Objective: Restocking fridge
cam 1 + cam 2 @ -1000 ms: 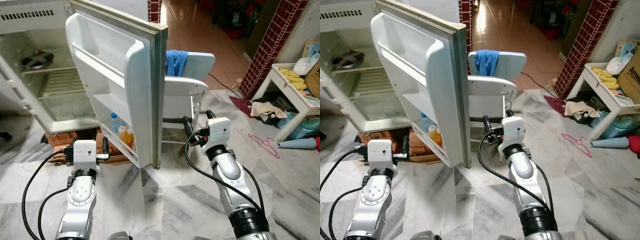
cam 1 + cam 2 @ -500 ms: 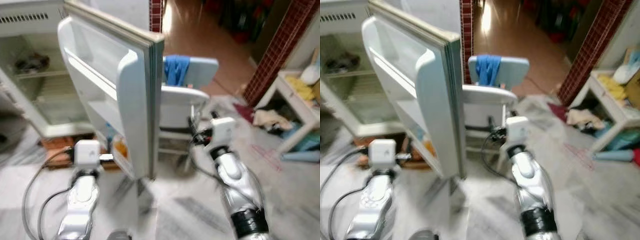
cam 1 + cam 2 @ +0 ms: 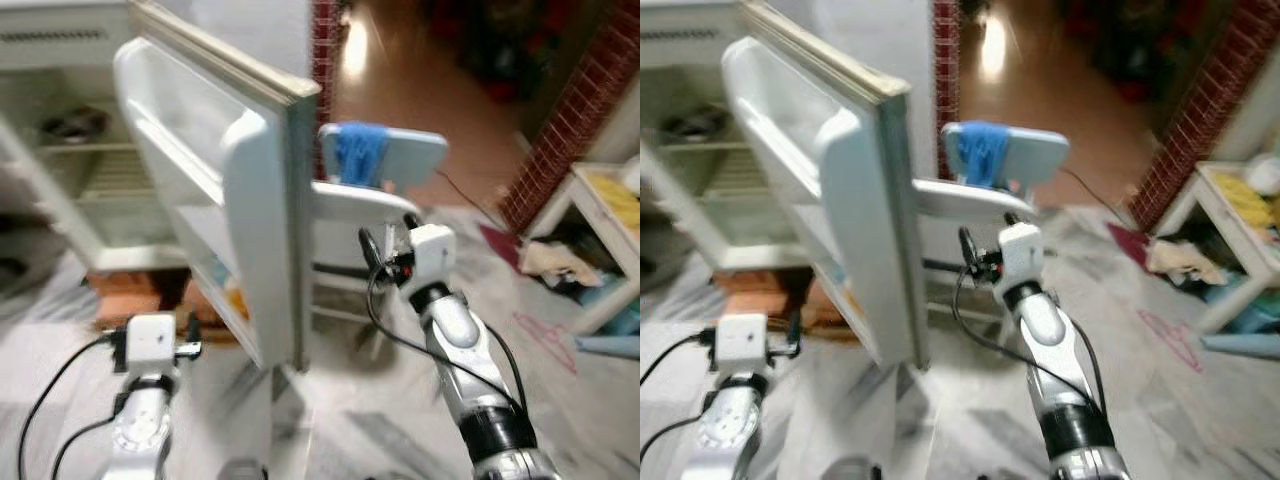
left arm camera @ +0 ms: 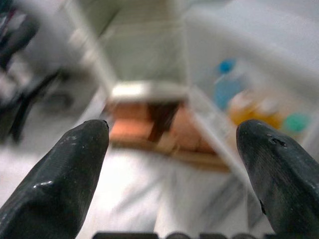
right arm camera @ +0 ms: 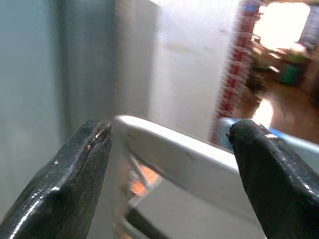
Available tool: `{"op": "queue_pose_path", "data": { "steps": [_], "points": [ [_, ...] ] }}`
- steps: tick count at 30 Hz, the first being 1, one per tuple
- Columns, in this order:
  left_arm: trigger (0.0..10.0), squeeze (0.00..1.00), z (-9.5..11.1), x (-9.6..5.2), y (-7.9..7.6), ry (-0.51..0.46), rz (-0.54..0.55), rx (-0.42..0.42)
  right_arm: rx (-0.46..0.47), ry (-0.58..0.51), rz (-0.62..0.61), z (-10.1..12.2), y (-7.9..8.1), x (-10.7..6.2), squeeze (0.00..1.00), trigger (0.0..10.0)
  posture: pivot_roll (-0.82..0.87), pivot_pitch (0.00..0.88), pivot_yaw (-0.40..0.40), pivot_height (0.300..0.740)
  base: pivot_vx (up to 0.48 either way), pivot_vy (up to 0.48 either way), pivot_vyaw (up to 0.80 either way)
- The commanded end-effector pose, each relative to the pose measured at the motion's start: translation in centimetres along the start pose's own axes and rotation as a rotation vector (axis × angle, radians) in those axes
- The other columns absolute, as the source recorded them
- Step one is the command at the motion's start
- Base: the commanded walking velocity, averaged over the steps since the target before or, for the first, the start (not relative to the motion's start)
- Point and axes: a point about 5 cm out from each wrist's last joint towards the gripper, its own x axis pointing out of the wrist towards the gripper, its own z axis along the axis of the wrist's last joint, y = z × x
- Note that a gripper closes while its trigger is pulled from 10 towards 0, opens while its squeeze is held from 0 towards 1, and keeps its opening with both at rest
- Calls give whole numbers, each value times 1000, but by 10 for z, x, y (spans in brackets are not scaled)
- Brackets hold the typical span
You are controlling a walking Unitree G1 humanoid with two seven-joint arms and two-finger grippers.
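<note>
Fridge door, bottles inside

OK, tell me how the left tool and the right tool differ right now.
The left tool is held low by the open fridge door, while the right tool is raised higher. The left tool faces the bottles on the door shelf; the right tool faces the white chair. Both are open and hold nothing.

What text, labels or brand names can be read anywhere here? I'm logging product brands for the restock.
None can be read.
The blue-capped bottle and orange bottles in the white fridge door's lower shelf are too blurred to show any label.
</note>
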Motion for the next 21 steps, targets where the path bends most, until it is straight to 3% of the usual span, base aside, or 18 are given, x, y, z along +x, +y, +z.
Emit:
{"op": "queue_pose_path", "data": {
  "steps": [1, 4, 6, 9, 13, 14, 17, 18, 21],
  "points": [
    [10000, 0, 4, 1, -7, -6, -37, -18, -4, -4, -9, 1, -3, 1, 0, 10000, 33, 0, -17, 740, 0, 0, 781],
    [10000, 0, 4, 2, -16, 23, -92, 8, -5, -18, 0, 8, -2, 14, 0, 10000, 37, 0, -21, 740, 0, 0, 781],
    [10000, 0, 3, 5, -24, 49, -153, 43, 19, -21, -3, 13, -1, 26, 0, 10000, 33, 0, -20, 740, 0, 0, 0],
    [10000, 0, 2, 7, -28, 63, -180, 64, 24, -21, -6, 15, 0, 32, 0, 10000, 29, 0, -18, 740, 0, 0, 0],
    [10000, 0, 3, 8, -34, 67, -229, 77, 179, -40, 45, 25, 9, 42, 0, 10000, 23, 0, -14, 740, 0, 0, 0],
    [10000, 0, 3, 8, -34, 67, -229, 77, 179, -40, 45, 25, 9, 42, 0, 10000, 23, 0, -14, 740, 0, 0, 0],
    [10000, 0, 3, 9, -34, 76, -238, 78, 427, -139, 425, 49, 43, 29, 0, 10000, 22, 0, -12, 740, 0, 0, 0],
    [10000, 0, 2, 8, -35, 80, -241, 80, 502, -171, 596, 60, 54, 14, 0, 10000, 20, 0, -13, 740, 0, 0, 0],
    [10000, 0, 2, 8, -35, 83, -243, 82, 530, -173, 684, 64, 59, 4, 0, 10000, 20, 0, -13, 740, 0, 0, 0]
  ]
}}
